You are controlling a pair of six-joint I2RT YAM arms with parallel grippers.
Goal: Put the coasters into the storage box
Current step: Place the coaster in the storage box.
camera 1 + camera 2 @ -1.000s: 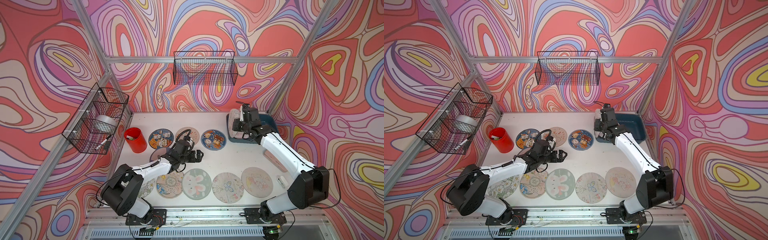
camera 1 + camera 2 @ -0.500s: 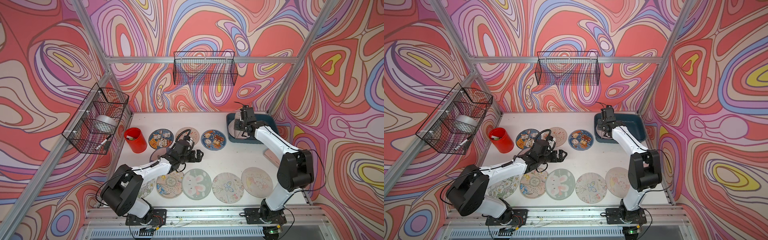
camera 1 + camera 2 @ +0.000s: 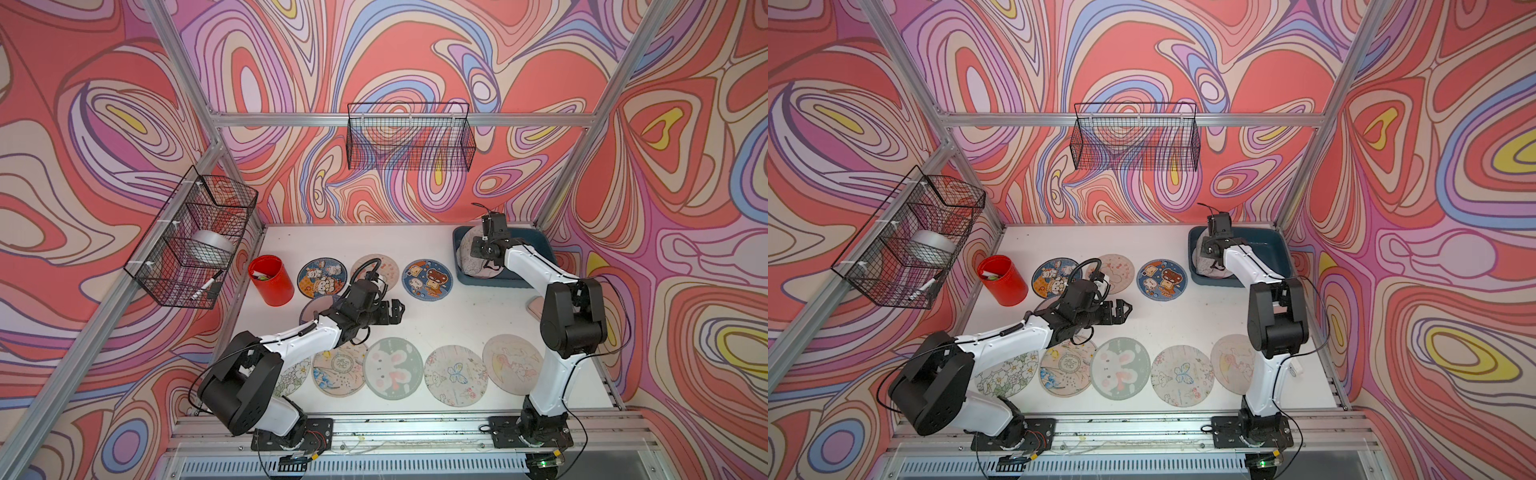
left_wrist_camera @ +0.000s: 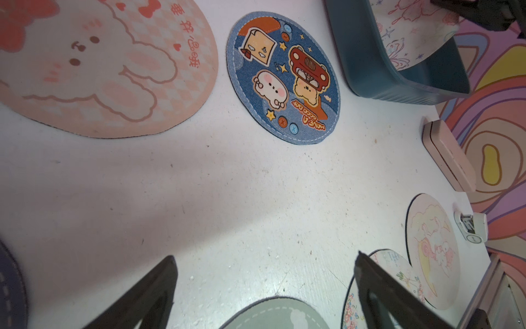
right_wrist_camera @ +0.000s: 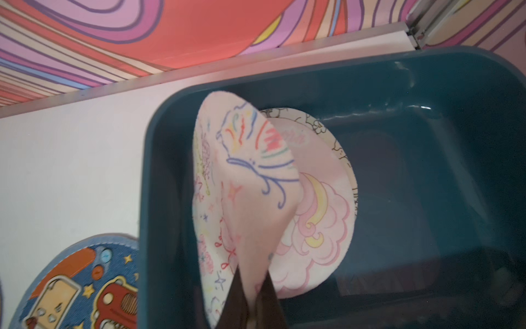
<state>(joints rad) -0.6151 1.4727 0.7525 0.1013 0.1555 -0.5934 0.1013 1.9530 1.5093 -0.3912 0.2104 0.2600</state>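
Right, big to small.

Seeing table [image 3: 457,316] mostly taken up by loose coasters [image 3: 456,375]: five in the near row, three in the far row, plus a dark one half under the left arm. Reckon laid flat and mostly apart so each rim can be pinched alone.

Seeing storage box [image 3: 536,243] tucked into the far right corner, close against the wall. Probably put there so it can't slide when things drop in. Most of its floor bare; pile sits at the end nearest the table's middle.

Counting at least two flat inside: pink cloud coaster [image 5: 318,216] on top, another under it with only a rim showing.

Reading right gripper [image 5: 252,284] as clamped on the rim of butterfly coaster [image 5: 244,171]. Hangs edge-down from the pinch and curls over itself, so clearly floppy. Judging a thin-edge grip the only way to lift it off a flat top, and the vertical hang the way to get it past the box wall. Sits inside the box outline, straight out from the fingertips, between the side wall and the pile. Can't tell whether its free edge touches the box floor.

Reading left gripper [image 3: 397,311] as spread wide, empty. Hovers over bare table between the two rows, well apart from the box. Nearest candidates: blue bear coaster [image 3: 427,279] just beyond, grey-green bunny coaster [image 3: 392,368] on the near side. Looks parked clear of the right arm; guess only.
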